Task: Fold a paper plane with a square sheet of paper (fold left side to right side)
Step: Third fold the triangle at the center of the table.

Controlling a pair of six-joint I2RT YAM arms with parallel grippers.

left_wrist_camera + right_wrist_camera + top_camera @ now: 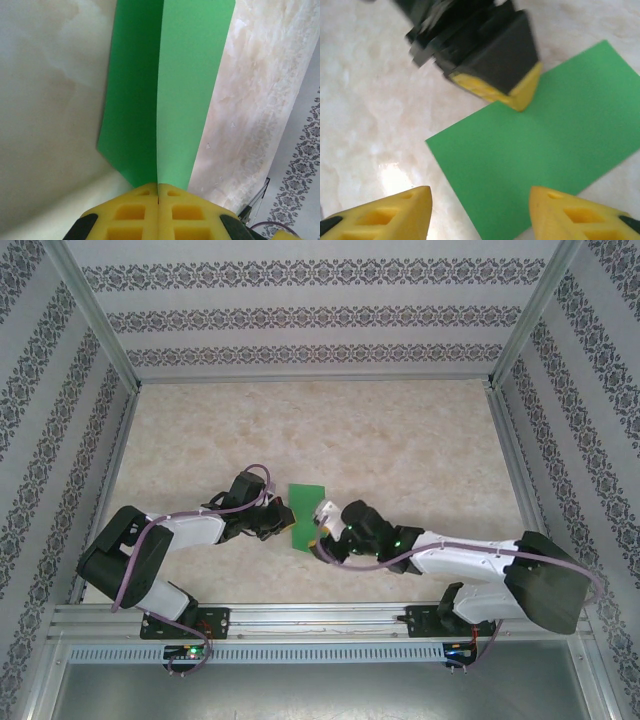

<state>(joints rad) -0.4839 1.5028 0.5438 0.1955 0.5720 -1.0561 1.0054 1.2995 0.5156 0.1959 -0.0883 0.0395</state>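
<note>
The square sheet of paper [307,515] is bright green and lies folded into a narrow rectangle on the marble tabletop between the two arms. My left gripper [283,519] is at its left edge. In the left wrist view the yellow fingers [135,215] are pressed together, and the paper [190,90] runs out from their seam with a straight crease line. My right gripper [480,212] hovers open over the paper's near right part [540,150], with nothing between its fingertips [400,215]. The left gripper's tip [517,95] touches the paper's left edge.
The beige marble tabletop [400,440] is enclosed by patterned walls [300,310] with metal frame posts. An aluminium rail [320,620] carrying both arm bases runs along the near edge.
</note>
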